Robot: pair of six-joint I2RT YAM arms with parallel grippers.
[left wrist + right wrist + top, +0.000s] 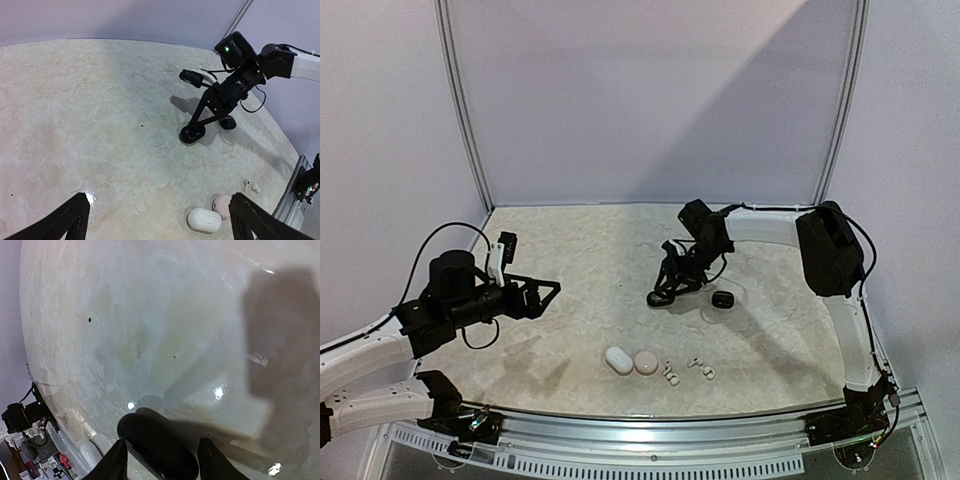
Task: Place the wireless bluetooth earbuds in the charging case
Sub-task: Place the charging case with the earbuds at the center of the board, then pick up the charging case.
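Two white earbuds (671, 372) (701, 368) lie near the front of the table, right of a white oval case (618, 360) and a pink case (646, 362). In the left wrist view the earbuds (246, 184) sit beyond the pink case (222, 205) and the white case (204, 219). My right gripper (660, 297) is low at the table's middle, with a black oval case (157, 445) between its fingers. It also shows in the left wrist view (192, 133). My left gripper (548, 298) is open and empty, hovering at the left.
A second small black piece (723, 299) lies just right of the right gripper, partly hidden behind a finger in the left wrist view (228, 123). A metal rail (650, 420) runs along the front edge. Frame posts stand at the back corners.
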